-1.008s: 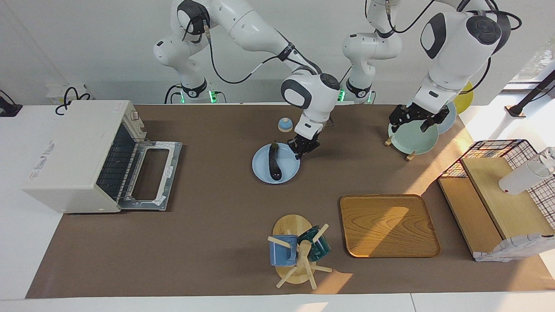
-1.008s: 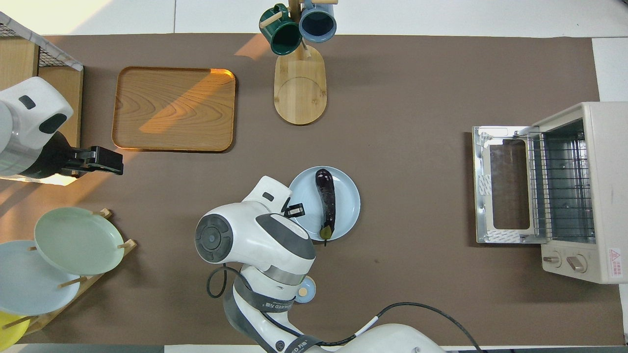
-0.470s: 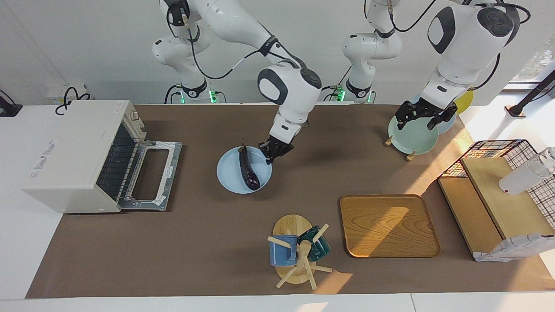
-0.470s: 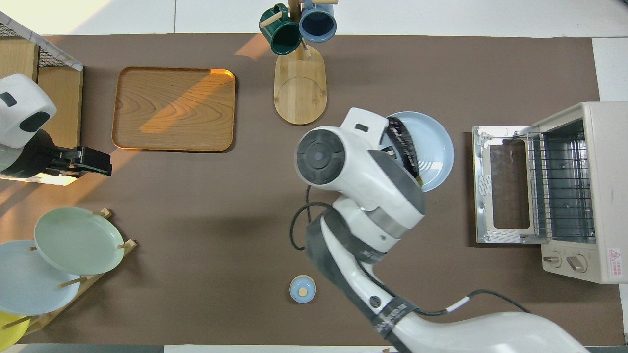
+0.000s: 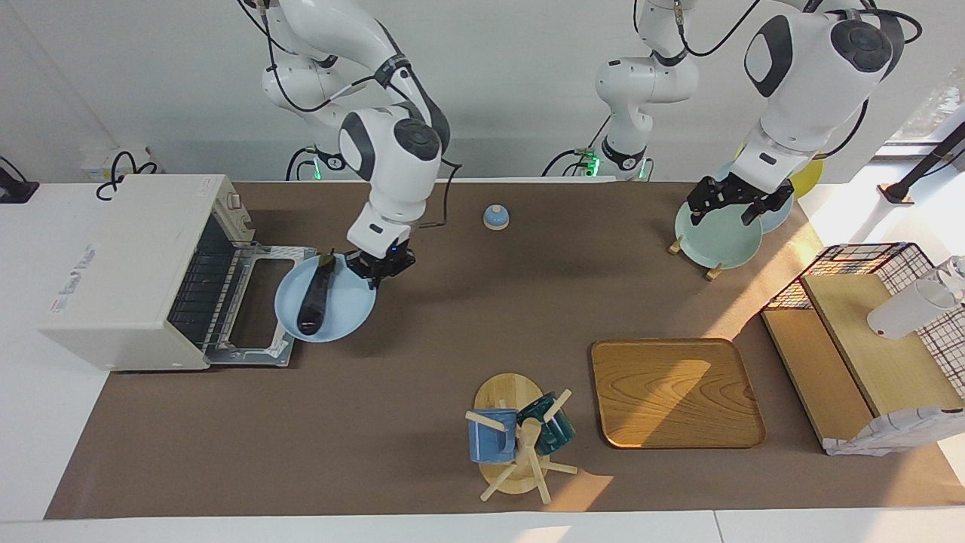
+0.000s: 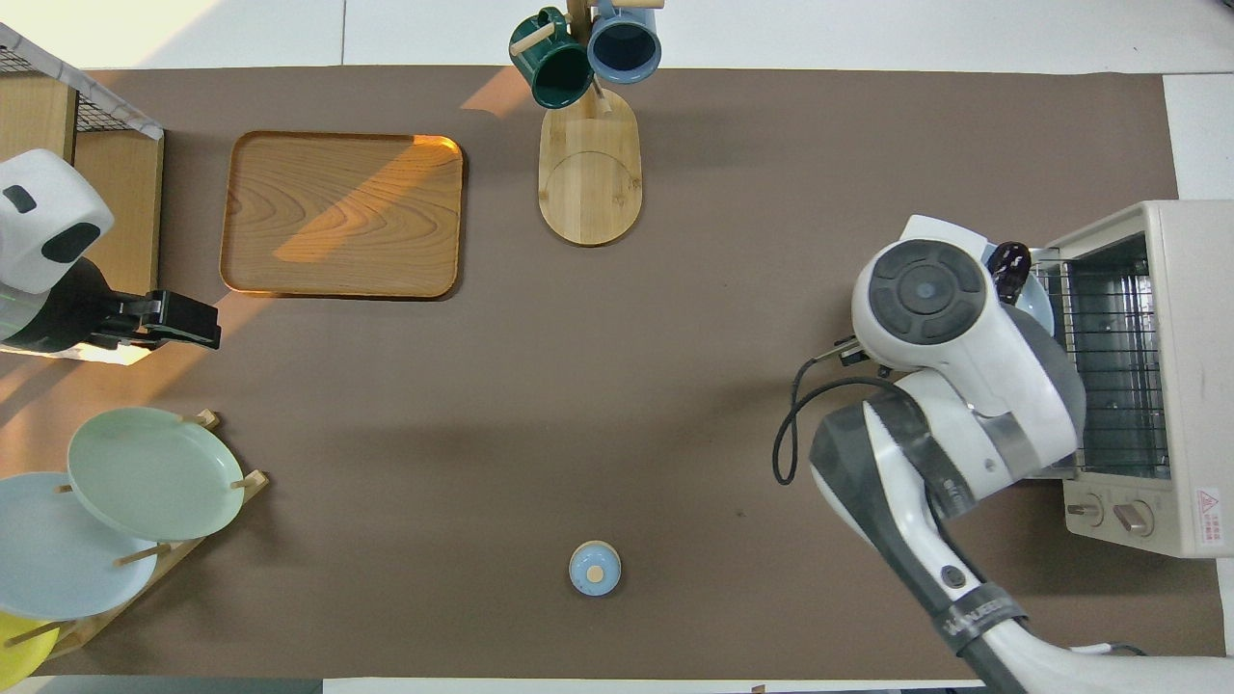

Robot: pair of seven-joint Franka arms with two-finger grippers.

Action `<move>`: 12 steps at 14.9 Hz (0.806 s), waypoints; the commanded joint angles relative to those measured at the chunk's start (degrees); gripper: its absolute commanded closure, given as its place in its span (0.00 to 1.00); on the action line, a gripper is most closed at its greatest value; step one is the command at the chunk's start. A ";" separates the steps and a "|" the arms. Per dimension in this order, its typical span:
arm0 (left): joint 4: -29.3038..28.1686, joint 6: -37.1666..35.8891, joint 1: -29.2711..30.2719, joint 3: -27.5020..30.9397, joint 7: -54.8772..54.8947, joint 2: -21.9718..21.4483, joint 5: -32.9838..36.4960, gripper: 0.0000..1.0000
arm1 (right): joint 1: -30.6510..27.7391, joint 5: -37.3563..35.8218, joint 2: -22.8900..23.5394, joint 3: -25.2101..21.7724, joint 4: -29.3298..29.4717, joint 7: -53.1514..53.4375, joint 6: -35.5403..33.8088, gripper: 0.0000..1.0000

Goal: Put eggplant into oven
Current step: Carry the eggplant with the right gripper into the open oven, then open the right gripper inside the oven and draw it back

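Two high opposed views, both covering whole table (image 5: 422,467)

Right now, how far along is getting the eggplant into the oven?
Done: the oven stands with its door folded down, rack exposed. In hand: the right gripper, shut on the rim of the light blue plate, holds it over the door with the eggplant lying on it. Left: getting the eggplant onto the rack; it is not inside yet. The left gripper waits, open, over the plate rack.

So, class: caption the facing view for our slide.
Right hand carries plate with eggplant over the oven door.
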 commanded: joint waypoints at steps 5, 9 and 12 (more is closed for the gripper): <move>-1.33 0.81 0.95 -0.75 0.20 -1.13 0.31 0.00 | -15.17 6.68 -5.29 0.77 -7.69 -18.54 6.09 1.00; -1.33 1.51 0.86 -0.75 0.38 -1.13 0.31 0.00 | -16.75 6.85 -5.82 0.77 -8.93 -18.55 6.26 1.00; -1.24 1.43 0.86 -0.84 0.64 -1.13 0.22 0.00 | -17.02 7.73 -5.91 0.77 -9.72 -18.81 6.61 0.77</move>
